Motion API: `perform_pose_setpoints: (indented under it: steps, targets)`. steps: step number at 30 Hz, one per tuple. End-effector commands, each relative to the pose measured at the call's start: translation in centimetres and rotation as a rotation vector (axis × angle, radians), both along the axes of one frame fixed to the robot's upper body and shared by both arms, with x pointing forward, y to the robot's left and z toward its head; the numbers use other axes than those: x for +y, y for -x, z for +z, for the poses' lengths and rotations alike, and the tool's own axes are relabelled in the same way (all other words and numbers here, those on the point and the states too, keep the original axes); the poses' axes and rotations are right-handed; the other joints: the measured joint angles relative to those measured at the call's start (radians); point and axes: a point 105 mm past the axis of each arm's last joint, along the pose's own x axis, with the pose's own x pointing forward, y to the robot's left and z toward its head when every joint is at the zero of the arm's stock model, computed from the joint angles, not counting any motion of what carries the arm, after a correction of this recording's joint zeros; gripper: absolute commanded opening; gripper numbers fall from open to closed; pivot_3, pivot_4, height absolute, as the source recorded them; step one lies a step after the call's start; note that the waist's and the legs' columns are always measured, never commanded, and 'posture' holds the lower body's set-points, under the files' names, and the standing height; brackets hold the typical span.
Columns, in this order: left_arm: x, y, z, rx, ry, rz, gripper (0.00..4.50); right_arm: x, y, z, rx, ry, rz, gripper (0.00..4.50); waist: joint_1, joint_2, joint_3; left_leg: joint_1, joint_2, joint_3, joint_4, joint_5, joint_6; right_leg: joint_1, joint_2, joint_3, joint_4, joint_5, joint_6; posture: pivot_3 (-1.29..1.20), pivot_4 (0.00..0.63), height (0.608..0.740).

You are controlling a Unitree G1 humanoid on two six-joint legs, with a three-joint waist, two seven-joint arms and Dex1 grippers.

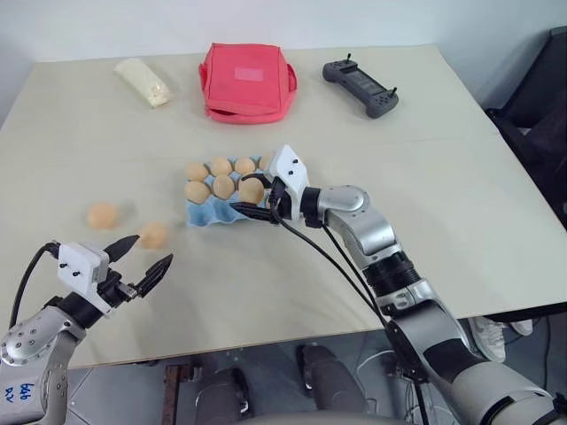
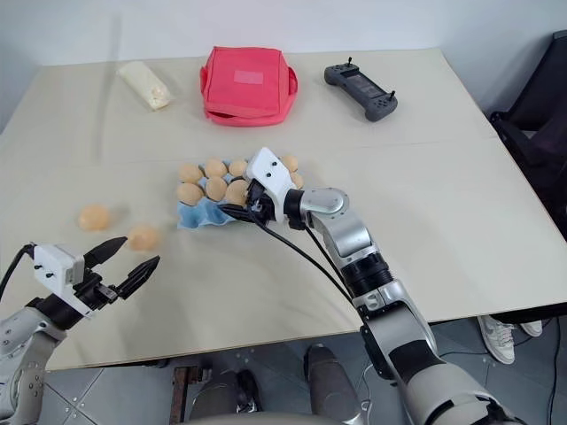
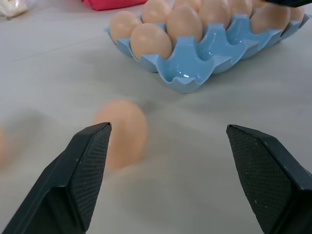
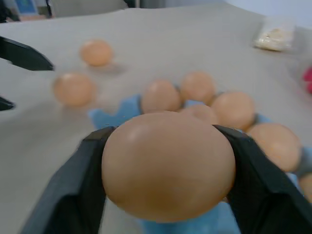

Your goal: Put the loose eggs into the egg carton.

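The light blue egg carton (image 1: pixel 208 215) sits mid-table with several tan eggs in its cups. My right gripper (image 1: pixel 251 197) reaches in from the right and hovers at the carton's near edge, shut on one egg (image 4: pixel 168 165) held between both fingers. Two loose eggs lie on the table left of the carton, one (image 1: pixel 103 215) farther left and one (image 1: pixel 153 235) nearer. My left gripper (image 1: pixel 151 251) is open just in front of the nearer loose egg (image 3: pixel 122 131), low over the table, with nothing between its fingers.
A red fabric bag (image 1: pixel 248 80) stands behind the carton. A pale cream packet (image 1: pixel 142 81) lies at the back left and a black controller (image 1: pixel 361 87) at the back right. The table's front edge runs just below my left gripper.
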Motion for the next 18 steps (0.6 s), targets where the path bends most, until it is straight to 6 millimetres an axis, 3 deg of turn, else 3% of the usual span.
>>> perform_pose_setpoints:
  steps: [1, 7, 15, 18]
  targets:
    - [-0.3, 0.4, 1.1, -0.05, -0.009, 0.0, 4.01, -0.6, -0.4, 1.8, -0.066, -0.037, 0.006, 4.47, -0.001, 0.0, 0.0, 0.0, 0.0, 0.0, 0.0, 0.0, 0.0, 0.0, 0.0, 0.0, 0.0, 0.0, 0.0, 0.0, 0.15, 0.74]
    - [0.5, 0.7, 1.4, -0.052, -0.009, 0.026, 4.01, -2.0, 2.0, 2.8, -0.092, -0.082, 0.134, 4.49, -0.002, 0.0, 0.0, 0.0, 0.001, 0.0, -0.002, -0.001, -0.001, -0.001, 0.001, 0.001, 0.0, 0.0, 0.0, 0.0, 0.15, 0.74]
    - [4.6, 2.1, 0.7, -0.024, -0.015, 0.145, 4.01, -9.2, 4.8, 0.1, -0.102, -0.061, 0.215, 4.49, 0.007, 0.0, 0.0, 0.0, 0.0, 0.0, -0.003, -0.001, 0.0, 0.0, 0.0, 0.0, -0.004, 0.0, 0.0, 0.0, 0.15, 0.74]
    - [5.7, 3.1, -0.2, 0.012, 0.009, 0.178, 4.49, -11.4, 5.2, -0.9, -0.075, -0.043, 0.215, 4.5, 0.001, -0.001, 0.001, 0.001, 0.0, 0.001, -0.003, -0.001, 0.0, 0.0, 0.0, 0.0, -0.005, 0.0, 0.0, 0.0, 0.15, 0.74]
